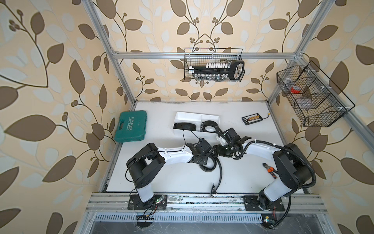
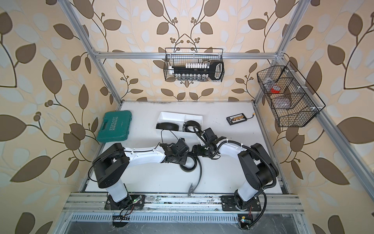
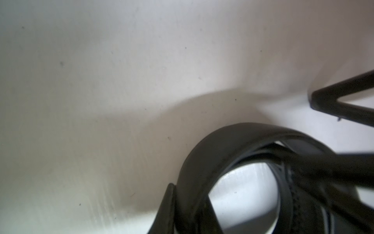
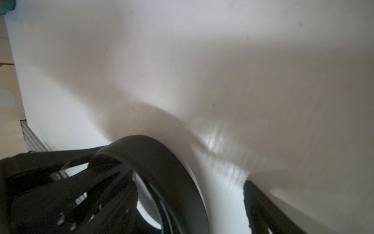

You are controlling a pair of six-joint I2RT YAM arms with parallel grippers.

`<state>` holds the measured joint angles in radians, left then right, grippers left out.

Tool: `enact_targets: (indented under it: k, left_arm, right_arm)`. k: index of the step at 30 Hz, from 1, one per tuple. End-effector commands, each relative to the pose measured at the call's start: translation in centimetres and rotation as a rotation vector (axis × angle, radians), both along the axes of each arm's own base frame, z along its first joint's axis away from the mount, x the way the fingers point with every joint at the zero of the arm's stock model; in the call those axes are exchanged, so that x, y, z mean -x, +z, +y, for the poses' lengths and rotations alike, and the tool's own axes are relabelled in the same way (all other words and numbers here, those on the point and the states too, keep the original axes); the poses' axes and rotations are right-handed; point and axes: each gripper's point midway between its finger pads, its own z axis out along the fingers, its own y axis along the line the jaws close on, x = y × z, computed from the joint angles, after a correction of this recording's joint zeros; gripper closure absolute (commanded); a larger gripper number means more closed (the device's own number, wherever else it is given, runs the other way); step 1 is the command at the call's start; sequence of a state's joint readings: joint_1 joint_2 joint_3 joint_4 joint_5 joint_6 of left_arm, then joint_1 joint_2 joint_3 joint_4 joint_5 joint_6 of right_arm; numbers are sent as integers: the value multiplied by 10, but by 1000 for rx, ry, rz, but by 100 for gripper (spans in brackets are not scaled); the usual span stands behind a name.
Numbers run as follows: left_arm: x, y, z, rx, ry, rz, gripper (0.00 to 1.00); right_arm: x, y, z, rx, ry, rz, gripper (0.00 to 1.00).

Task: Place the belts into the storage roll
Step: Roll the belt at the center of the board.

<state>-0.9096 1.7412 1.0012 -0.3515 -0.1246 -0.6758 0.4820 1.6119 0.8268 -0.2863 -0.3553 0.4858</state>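
Note:
The storage roll, a white divided tray (image 1: 197, 117) (image 2: 180, 116), holds two coiled belts: one (image 1: 183, 126) in its left part, another (image 1: 209, 125) at its right front. A third belt (image 1: 207, 167) (image 2: 187, 166) stands loosely coiled on the table, and its tail runs to a buckle (image 1: 212, 187) near the front rail. My left gripper (image 3: 188, 202) (image 1: 203, 161) is shut on that coil's wall (image 3: 232, 141). My right gripper (image 4: 190, 186) (image 1: 217, 151) is open, its fingers (image 4: 257, 206) straddling the same coil (image 4: 162, 162) from the opposite side.
A green tool case (image 1: 131, 126) lies at the table's left edge. A black board with connectors (image 1: 251, 118) lies at the back right. Orange-handled pliers (image 1: 270, 170) lie by the right arm's base. Wire baskets (image 1: 214, 64) (image 1: 311, 97) hang on the frame.

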Motion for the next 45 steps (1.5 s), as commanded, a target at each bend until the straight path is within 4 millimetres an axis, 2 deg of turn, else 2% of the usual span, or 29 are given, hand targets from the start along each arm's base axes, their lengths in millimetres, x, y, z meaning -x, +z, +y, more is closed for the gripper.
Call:
enact_targets:
  k: [1, 6, 10, 12, 17, 22, 30, 32, 37, 43, 45]
  left_arm:
    - [-11, -1, 17, -45, 165, -21, 100]
    - [-15, 0, 17, -36, 233, -21, 100]
    - [-19, 2, 14, -25, 260, -20, 100]
    - [-20, 1, 13, -22, 268, -17, 100]
    - [-20, 0, 12, 8, 295, 3, 100]
    - [-18, 0, 10, 34, 299, 17, 100]
    - [-16, -3, 9, 30, 290, 30, 100]
    - [-18, -4, 8, 32, 296, 33, 100]
    - [-21, -8, 8, 42, 314, 51, 100]
    - [-23, -8, 4, 63, 329, 63, 100]
    - [-22, -8, 1, 84, 326, 74, 100]
  right_arm:
    - [14, -11, -10, 12, -73, 51, 17]
    - [42, -17, -2, -41, -102, 109, 18]
    - [63, -11, 21, -100, -72, 117, 18]
    - [66, -4, 26, -148, -78, 121, 19]
    - [50, 5, 9, -121, -133, 74, 21]
    - [27, 2, -8, -75, -178, 40, 32]
    - [0, 5, 7, -32, -108, 32, 37]
    - [0, 2, 10, -26, -98, 43, 41]
    - [16, -10, 18, 14, -72, 66, 56]
    - [31, -16, 23, 77, -58, 77, 65]
    - [32, -18, 22, 102, -53, 76, 75]
